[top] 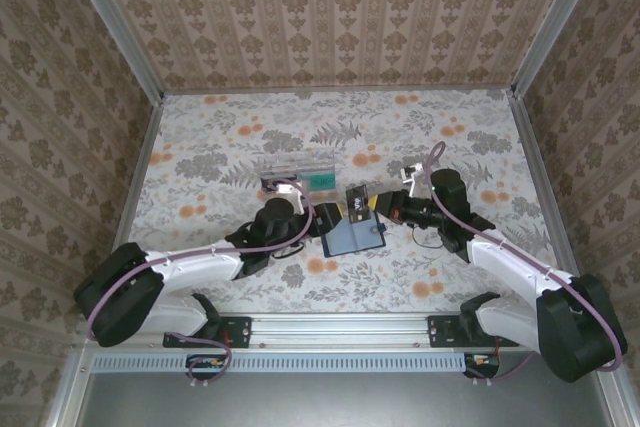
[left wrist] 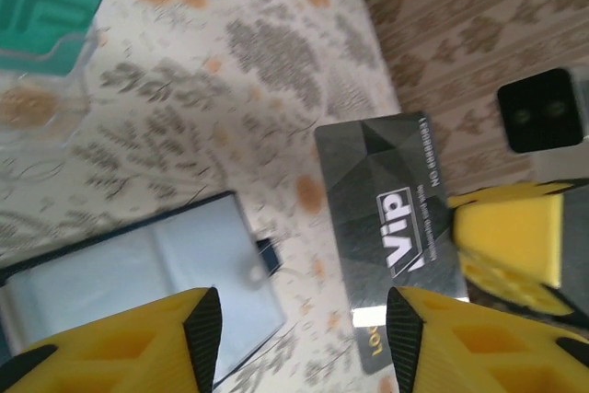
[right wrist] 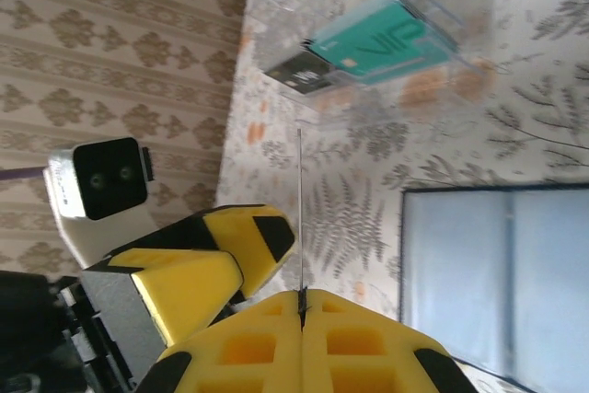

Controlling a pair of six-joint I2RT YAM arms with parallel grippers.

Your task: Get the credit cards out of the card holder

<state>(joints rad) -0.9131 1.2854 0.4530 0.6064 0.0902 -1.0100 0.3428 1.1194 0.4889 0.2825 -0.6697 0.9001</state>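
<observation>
Left end effector [left wrist: 304,329] hangs beside card holder [left wrist: 138,273].

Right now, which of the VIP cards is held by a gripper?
The dark grey VIP card, pinched in the shut right gripper; the teal VIP card lies inside the clear plastic box.

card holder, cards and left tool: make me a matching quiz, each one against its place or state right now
1 grey vip card
2 teal card
3 card holder
4 left tool

a lying open on the table
b inside the clear box
c open, holding nothing
d pinched in the shut right tool

Pairs: 1-d, 2-b, 3-a, 4-c
</observation>
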